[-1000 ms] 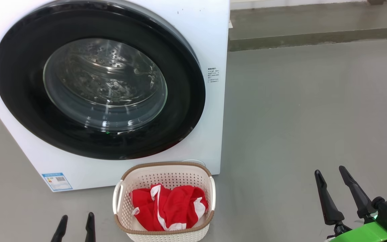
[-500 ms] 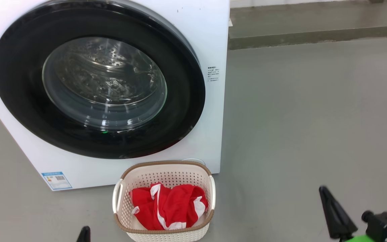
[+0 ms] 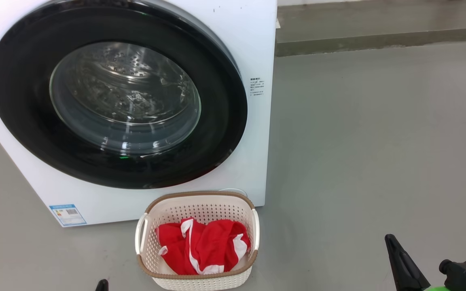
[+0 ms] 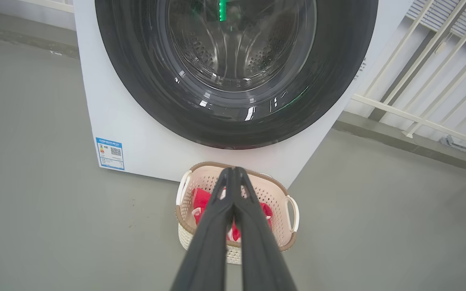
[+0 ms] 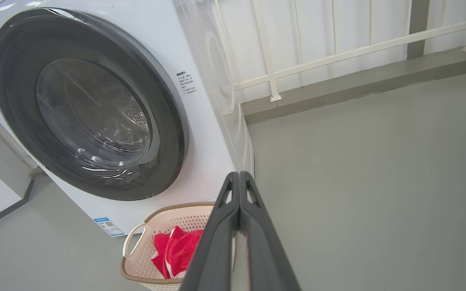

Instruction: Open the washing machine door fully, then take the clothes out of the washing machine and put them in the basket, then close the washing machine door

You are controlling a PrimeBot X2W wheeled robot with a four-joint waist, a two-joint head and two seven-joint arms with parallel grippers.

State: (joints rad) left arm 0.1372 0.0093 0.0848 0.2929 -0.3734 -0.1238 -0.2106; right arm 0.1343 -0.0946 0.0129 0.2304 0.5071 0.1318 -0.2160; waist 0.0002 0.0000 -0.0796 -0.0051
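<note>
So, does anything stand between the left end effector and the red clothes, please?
Nothing visible does: the bright red fabric clothes lie uncovered in the cream perforated plastic basket, beyond the shut left end effector.

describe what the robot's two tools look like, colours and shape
Both the left tool and the right tool are pairs of long, matt black fingers that taper to narrow tips, with a small cut-out near each tip. In the head view a black block sits behind the right tool, beside a bright green part.
</note>
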